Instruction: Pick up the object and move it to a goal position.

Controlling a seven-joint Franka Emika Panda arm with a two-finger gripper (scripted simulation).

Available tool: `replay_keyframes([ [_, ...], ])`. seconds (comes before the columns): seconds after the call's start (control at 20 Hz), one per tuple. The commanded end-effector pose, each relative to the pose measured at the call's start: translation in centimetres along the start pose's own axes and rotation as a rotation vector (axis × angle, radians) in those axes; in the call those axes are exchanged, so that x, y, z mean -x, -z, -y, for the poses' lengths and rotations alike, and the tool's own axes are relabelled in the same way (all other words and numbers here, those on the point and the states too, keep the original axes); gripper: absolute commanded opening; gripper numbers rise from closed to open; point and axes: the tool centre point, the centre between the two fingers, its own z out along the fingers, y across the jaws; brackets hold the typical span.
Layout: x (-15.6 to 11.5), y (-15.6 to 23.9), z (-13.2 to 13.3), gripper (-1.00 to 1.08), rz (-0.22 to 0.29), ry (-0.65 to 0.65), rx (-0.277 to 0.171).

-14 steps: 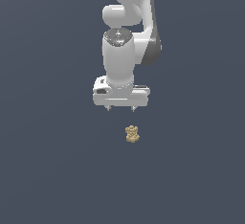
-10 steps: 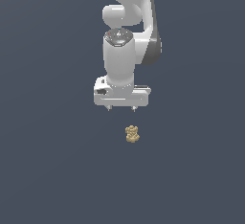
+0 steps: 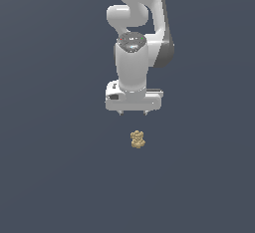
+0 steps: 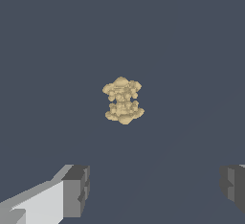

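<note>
A small, lumpy tan-yellow figure with a knobbly surface sits alone on a flat, dark slate-grey ground. In the exterior view it lies just below the white robot arm's gripper and slightly towards the exterior view's right of the gripper's centre line, with a clear gap of bare ground between them; nothing touches it

The white arm comes down from the top of the exterior view, its rounded wrist housing pointing straight down and ending in a wide white bar that carries two short dark fingertips. The figure is far narrower than that bar

In the wrist view the same figure shows as a waisted shape, broader at both ends and pinched in the middle. The two grey finger pads stand far apart at opposite sides of the picture, so the claw is spread wide and holds nothing
</note>
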Motion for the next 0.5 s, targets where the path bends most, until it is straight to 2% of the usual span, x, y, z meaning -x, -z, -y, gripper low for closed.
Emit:
replay_keyframes([
  [0.0,-0.1,-0.1,0.0,1.0,0.0,0.001,0.001],
  [0.45,-1.9,-2.6,0.7,1.0,0.008,0.036,0.017],
])
